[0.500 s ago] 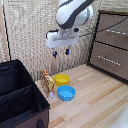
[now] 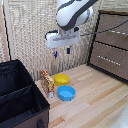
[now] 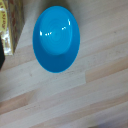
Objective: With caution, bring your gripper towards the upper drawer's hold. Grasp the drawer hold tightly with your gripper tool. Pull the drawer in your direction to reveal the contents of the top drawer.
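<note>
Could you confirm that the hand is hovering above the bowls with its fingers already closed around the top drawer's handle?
Not quite. The exterior view shows the hand hovering above the blue bowl and yellow bowl, but its fingers hold nothing; the top drawer's handle is well off to the exterior view's right, untouched.

Floor [image 2: 100,100]: light wood planks, grain running diagonally across the exterior view.
On it:
- blue bowl [image 2: 66,93], upright, empty; also seen fr. above in wrist view [image 3: 56,38].
- yellow bowl [image 2: 62,79], just behind blue one, rims close/touching.
- small patterned box [image 2: 47,83], upright, beside both bowls.
- black bin [image 2: 20,97], exterior view's left, w/ inner divider.
- dark brown dresser [image 2: 111,45], exterior view's right.
</note>
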Motion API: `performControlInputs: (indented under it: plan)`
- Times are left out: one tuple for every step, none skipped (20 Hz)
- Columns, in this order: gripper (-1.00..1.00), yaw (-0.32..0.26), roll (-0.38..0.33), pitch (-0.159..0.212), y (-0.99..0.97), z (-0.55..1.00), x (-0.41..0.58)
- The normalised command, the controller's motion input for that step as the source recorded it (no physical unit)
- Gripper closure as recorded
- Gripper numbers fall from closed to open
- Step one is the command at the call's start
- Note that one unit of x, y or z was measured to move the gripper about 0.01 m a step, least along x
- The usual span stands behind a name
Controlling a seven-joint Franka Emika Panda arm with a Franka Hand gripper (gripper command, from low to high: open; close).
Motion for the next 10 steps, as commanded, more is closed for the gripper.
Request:
performControlInputs:
  plan:
    - [-1.0,0.034,-0.361,0.0,0.0,0.2,0.051]
    - [-1.0,0.033,-0.36,0.0,0.0,0.2,0.057]
    - [-1.0,0.032,-0.358,0.0,0.0,0.2,0.057]
    - [-1.0,0.036,-0.357,0.0,0.0,0.21,0.031]
    - [-1.0,0.06,-0.353,0.0,0.0,0.22,0.0]
    - [-1.0,0.09,-0.346,0.0,0.0,0.23,0.0]
    - [-1.0,0.111,-0.337,0.0,0.0,0.24,0.0]
    - [-1.0,0.118,-0.333,0.0,0.0,0.25,0.0]
    - [-1.0,0.12,-0.332,0.008,0.0,0.25,0.0]
    - [-1.0,0.135,-0.318,0.009,0.0,0.28,0.0]
